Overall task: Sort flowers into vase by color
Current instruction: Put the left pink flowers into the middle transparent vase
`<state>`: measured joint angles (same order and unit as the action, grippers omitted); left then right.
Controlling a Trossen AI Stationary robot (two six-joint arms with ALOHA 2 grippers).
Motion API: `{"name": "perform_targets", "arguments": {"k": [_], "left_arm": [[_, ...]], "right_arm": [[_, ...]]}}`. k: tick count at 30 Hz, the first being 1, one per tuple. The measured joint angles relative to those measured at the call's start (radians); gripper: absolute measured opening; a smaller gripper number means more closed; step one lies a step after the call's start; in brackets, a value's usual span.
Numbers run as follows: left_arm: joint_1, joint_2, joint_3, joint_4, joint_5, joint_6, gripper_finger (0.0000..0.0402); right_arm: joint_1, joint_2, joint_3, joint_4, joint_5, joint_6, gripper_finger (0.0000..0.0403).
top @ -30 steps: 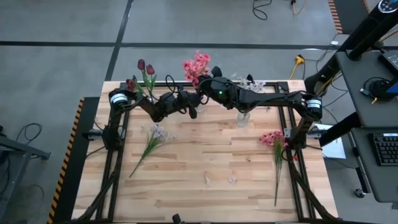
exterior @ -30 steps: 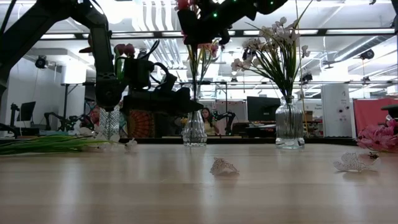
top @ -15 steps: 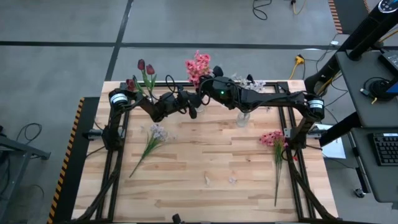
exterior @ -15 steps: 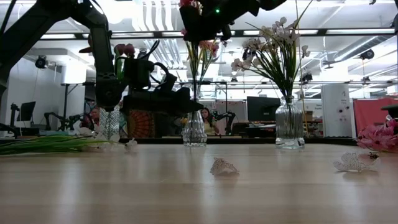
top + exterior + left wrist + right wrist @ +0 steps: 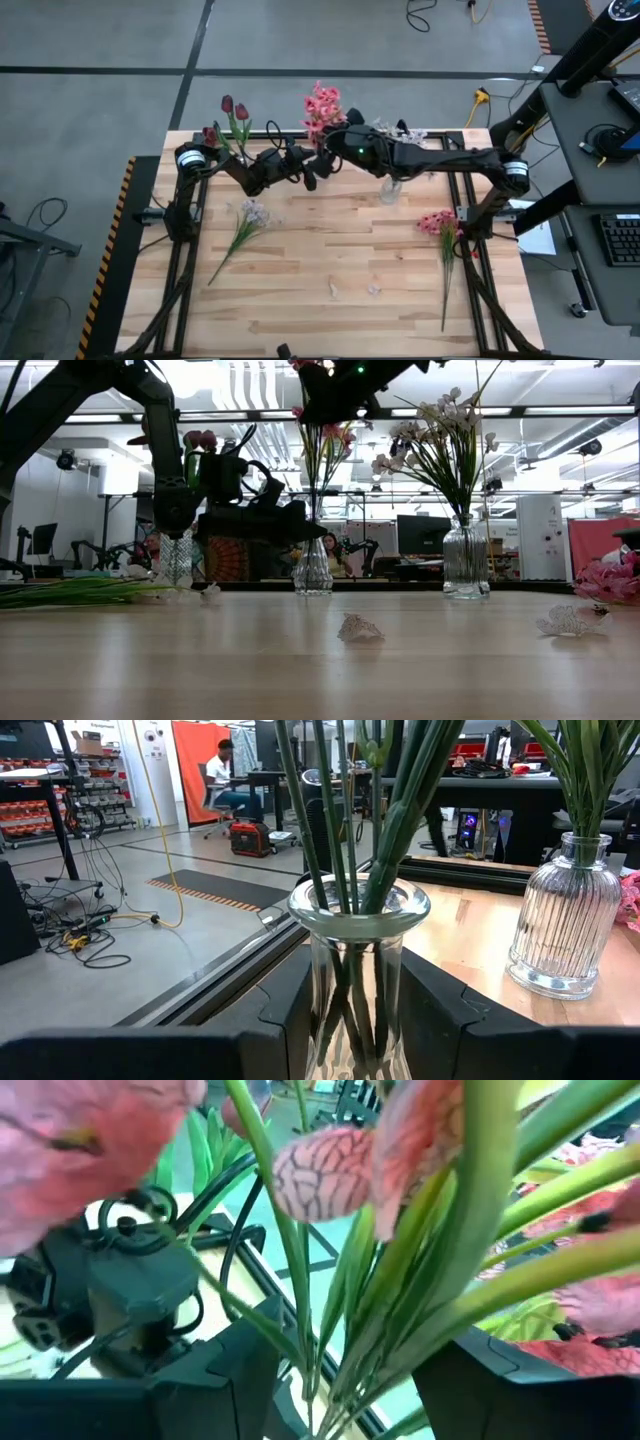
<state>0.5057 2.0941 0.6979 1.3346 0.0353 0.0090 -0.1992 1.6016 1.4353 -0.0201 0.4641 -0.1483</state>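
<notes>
High view: sorting partly done, two stems left.
Pink flowers (image 5: 322,104) fill the middle vase (image 5: 355,982), gripped by the left hand (image 5: 312,180); right hand (image 5: 333,147) parts around their stems. A pink stem (image 5: 440,228) and lavender spray (image 5: 248,215) lie on the desk (image 5: 300,290).

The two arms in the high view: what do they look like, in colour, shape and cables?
Both arms are dark, jointed links. The left arm has a pale ring with a dark centre at its base joint and loose black cables near its wrist. The right arm has the same ring and a small green light.
</notes>
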Motion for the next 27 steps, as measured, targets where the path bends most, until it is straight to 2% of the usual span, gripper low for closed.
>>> {"name": "perform_targets", "arguments": {"k": [6, 16, 27], "left_arm": [[0.000, 0.000, 0.000, 0.000, 0.000, 0.000, 0.0097], [0.000, 0.000, 0.001, 0.000, 0.000, 0.000, 0.0097], [0.000, 0.000, 0.001, 0.000, 0.000, 0.000, 0.0097]], "right_arm": [[0.005, -0.006, 0.000, -0.030, 0.000, 0.000, 0.0175], [0.005, -0.002, 0.000, -0.024, 0.000, -0.001, 0.0021], [-0.015, 0.005, 0.000, 0.006, -0.001, 0.012, 0.0014]]}}
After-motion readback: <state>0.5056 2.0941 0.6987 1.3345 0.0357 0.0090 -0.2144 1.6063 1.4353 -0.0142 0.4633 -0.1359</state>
